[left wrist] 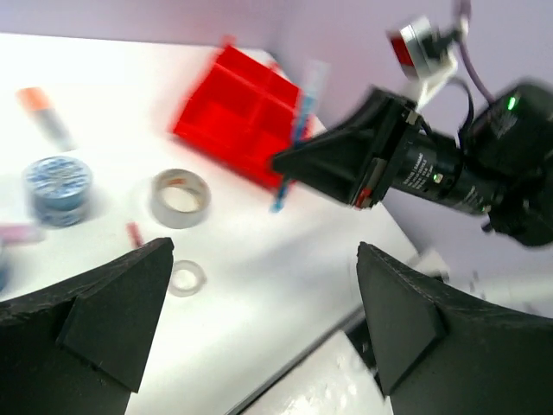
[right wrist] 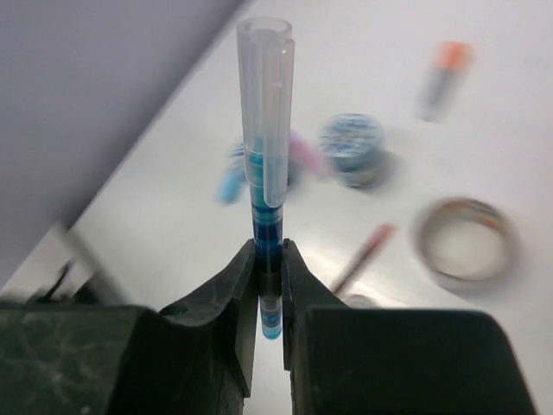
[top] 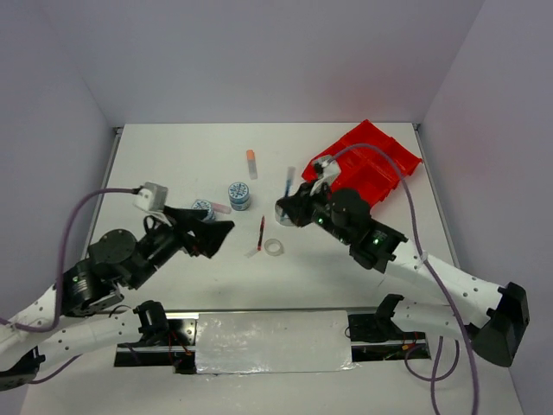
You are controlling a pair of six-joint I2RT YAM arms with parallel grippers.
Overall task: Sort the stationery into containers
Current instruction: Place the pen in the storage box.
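Our right claw (right wrist: 268,259) is clamped on the blue pen (right wrist: 266,173), with the clear cap sticking out past the fingertips. The tray (top: 371,160) sits close behind that claw. Tape roll (right wrist: 465,242), one tub (right wrist: 352,149) and the orange-capped tube (right wrist: 442,76) lie ahead of it on the tabletop (top: 173,164). Our left claw (top: 220,232) is wide open, gripping nothing. Red pen (top: 261,232) and clear ring (top: 274,247) lie between the two claws.

Had left gripper (top: 226,232) spread wide, aimed rightward, left arm (top: 112,259) folded low near base. Had right arm (top: 432,281) extended toward centre, elbow bent, right gripper (right wrist: 270,259) clamped on pen (right wrist: 263,130), aimed leftward.
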